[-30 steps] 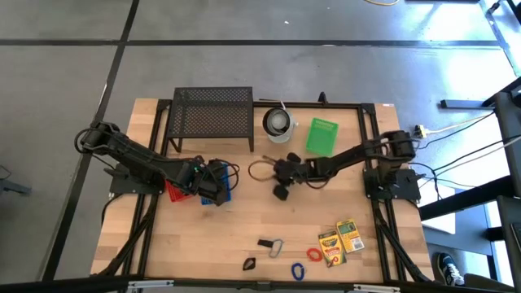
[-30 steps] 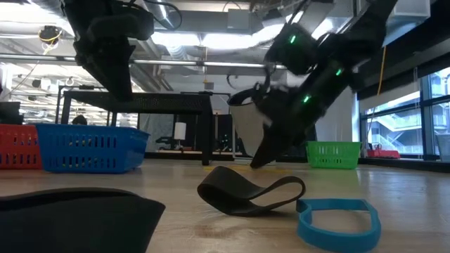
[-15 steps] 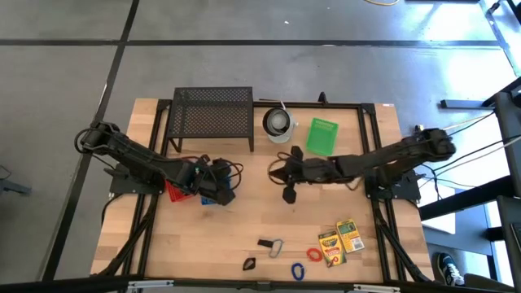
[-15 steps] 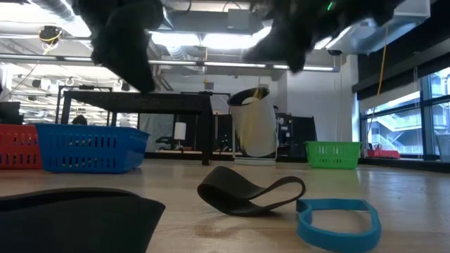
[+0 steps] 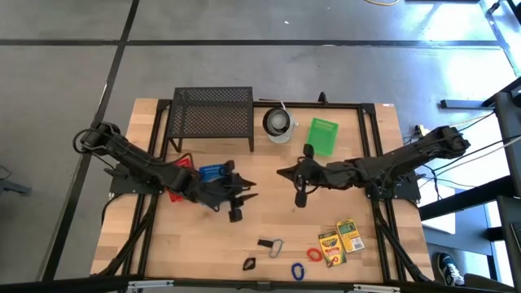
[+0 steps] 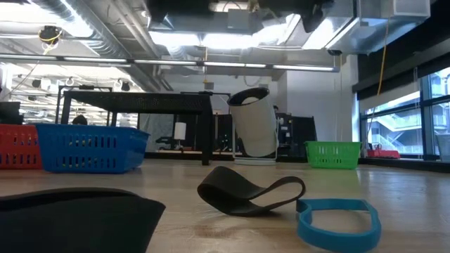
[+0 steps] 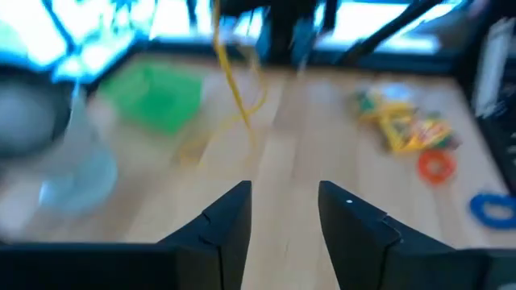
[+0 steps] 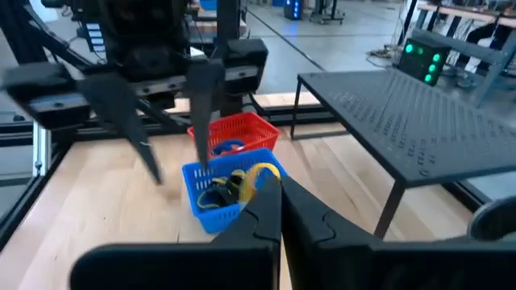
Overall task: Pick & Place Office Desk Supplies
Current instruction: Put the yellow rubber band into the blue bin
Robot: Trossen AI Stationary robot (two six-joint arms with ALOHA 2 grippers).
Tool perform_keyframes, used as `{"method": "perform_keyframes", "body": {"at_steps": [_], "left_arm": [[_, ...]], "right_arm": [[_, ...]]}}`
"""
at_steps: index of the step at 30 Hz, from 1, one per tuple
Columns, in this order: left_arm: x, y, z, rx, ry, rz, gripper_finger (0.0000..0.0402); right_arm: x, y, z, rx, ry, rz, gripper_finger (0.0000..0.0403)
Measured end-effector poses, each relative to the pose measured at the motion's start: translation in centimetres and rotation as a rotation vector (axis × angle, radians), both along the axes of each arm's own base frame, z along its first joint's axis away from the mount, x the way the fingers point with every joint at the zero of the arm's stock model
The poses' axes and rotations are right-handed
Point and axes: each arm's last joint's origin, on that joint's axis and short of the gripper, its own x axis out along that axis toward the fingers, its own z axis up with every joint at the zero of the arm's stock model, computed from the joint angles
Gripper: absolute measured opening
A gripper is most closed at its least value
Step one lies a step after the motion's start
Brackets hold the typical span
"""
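Note:
My right gripper [image 5: 282,172] hangs above the middle of the table, shut on a yellow rubber band [image 7: 233,82]; the band also shows at my fingertips [image 8: 256,174] in the right wrist view. My left gripper [image 5: 247,190] is open and empty [image 7: 284,201], raised near the blue basket [image 5: 213,172] and facing the right gripper. Along the near edge lie two crayon boxes [image 5: 342,238], a red band [image 5: 313,254], a blue band [image 5: 297,270], a silver clip [image 5: 274,244] and a black clip [image 5: 249,263]. My right gripper pinches the yellow rubber band [image 8: 260,172] between its two shut fingers. The band is lifted clear of the table and hangs as a slack loop [image 7: 242,113] below the fingers.
A black mesh rack [image 5: 213,114], a white cup [image 5: 278,124] and a green basket [image 5: 321,136] stand along the far side. A red basket [image 5: 174,192] sits beside the blue one, partly under my left arm. In the low view a black band [image 6: 249,194] lies close by.
Both grippers have risen out of the low view. My right gripper has lifted the yellow band off the table at about the same spot. My left gripper has moved from over the blue basket toward the table's right and near side, uncovering the basket.

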Motion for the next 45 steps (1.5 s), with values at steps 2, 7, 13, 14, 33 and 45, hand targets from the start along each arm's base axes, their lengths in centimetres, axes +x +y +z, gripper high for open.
{"method": "perform_keyframes", "body": {"at_steps": [2, 7, 13, 14, 33, 45], "left_arm": [[0.3, -0.3, 0.7, 0.048, -0.058, -0.038, 0.0150], [0.7, -0.5, 2.1, 0.137, -0.172, -0.083, 0.0180], [1.6, -0.2, 2.0, 0.130, -0.225, -0.063, 0.0209], [1.9, -0.2, 1.8, 0.127, -0.235, -0.057, 0.0212], [5.1, 1.7, -1.5, -0.020, -0.232, 0.014, 0.0206], [5.7, 1.5, -1.7, 0.000, -0.275, -0.014, 0.0018]], "right_arm": [[0.0, 0.3, 0.1, -0.007, -0.012, 0.018, 0.0000], [-0.2, 0.8, 0.2, -0.008, -0.016, 0.043, 0.0000], [-0.2, 1.0, 0.3, -0.022, -0.022, 0.051, 0.0000], [-0.2, 1.0, 0.3, -0.026, -0.025, 0.053, 0.0000], [-0.2, 1.0, 0.4, -0.077, -0.021, 0.064, 0.0004], [-0.2, 1.0, 0.2, -0.075, -0.014, 0.061, 0.0005]]}}
